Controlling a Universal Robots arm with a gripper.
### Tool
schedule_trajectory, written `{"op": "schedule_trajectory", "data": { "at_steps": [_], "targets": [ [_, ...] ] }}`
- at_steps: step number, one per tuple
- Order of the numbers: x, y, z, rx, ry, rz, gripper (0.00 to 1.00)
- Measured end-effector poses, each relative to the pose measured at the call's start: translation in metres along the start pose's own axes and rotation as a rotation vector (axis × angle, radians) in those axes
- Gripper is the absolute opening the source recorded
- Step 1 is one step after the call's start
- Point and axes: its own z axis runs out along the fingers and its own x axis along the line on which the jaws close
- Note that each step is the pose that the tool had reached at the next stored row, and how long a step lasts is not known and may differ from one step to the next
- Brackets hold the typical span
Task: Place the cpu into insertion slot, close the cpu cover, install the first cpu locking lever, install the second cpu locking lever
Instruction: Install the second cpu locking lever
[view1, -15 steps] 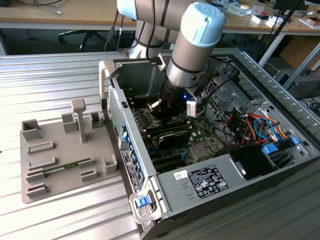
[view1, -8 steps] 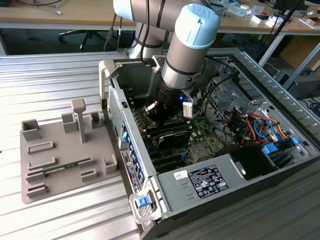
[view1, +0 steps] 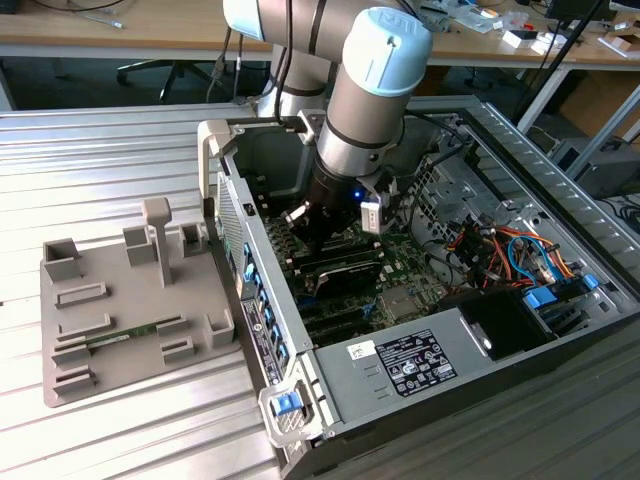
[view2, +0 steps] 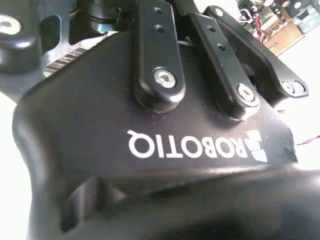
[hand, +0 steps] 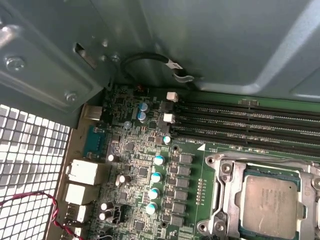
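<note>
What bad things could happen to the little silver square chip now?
1. The small silver-grey square cpu lies in its silver-rimmed socket with the metal cover closed around it, but a bump might scratch its bare top.
2. The black gripper hangs low inside the computer case, close to the green circuit board, and might knock parts.

The gripper (view1: 322, 236) tips are hidden behind the arm (view1: 365, 110); the cpu (hand: 270, 206) is cut by the frame edge.
</note>
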Motion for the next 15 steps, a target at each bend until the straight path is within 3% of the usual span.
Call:
{"op": "schedule_trajectory", "data": {
  "at_steps": [15],
  "targets": [
    [0.0003,0.0002,0.0059,0.0001,0.0002,0.000,0.10]
  ]
}}
